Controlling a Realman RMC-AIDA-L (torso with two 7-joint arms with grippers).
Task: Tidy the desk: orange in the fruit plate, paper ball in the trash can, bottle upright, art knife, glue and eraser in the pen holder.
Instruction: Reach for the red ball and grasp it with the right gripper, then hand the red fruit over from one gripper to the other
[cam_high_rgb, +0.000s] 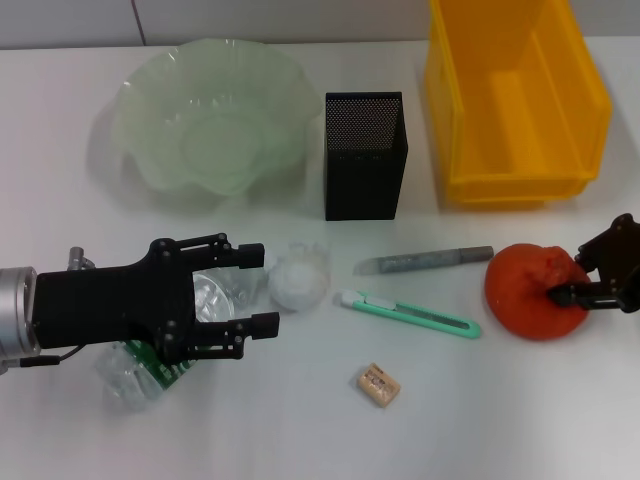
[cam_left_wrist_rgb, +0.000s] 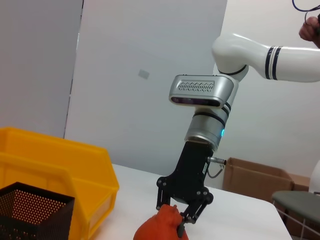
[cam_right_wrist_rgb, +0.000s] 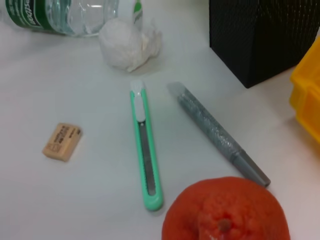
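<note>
Across the white counter (cam_high_rgb: 560, 420) the things lie in two rows; at the back right stands the yellow bin (cam_high_rgb: 515, 100), open side up, its floor bare; at the back left sits the pale green plate (cam_high_rgb: 210, 120), wavy-rimmed, nothing in it; between them, just beside the bin, stands the black mesh holder (cam_high_rgb: 365, 155), upright.

Nearer, on the left, the left pincer (cam_high_rgb: 268, 290) reaches in from the edge, its two fingers spread apart and clamped on nothing; its fingertips flank the near side of the paper ball (cam_high_rgb: 298, 283) without clearly touching it; under that pincer lies the clear bottle (cam_high_rgb: 140, 370) on its side, green label showing.

On the right rests the orange (cam_high_rgb: 533, 290), on the counter and well apart from the plate; the right pincer (cam_high_rgb: 560, 290) is at its right side, fingers parted around the top of the fruit, tips against the peel; the left wrist view shows them straddling the stem end.

Between ball and orange lies the grey glue stick (cam_high_rgb: 425, 262), flat, pointing left to right; just in front of it the green knife (cam_high_rgb: 405, 313), also flat, its far end near the orange; nearest the front sits the tan eraser (cam_high_rgb: 378, 385), alone, apart from the rest.
</note>
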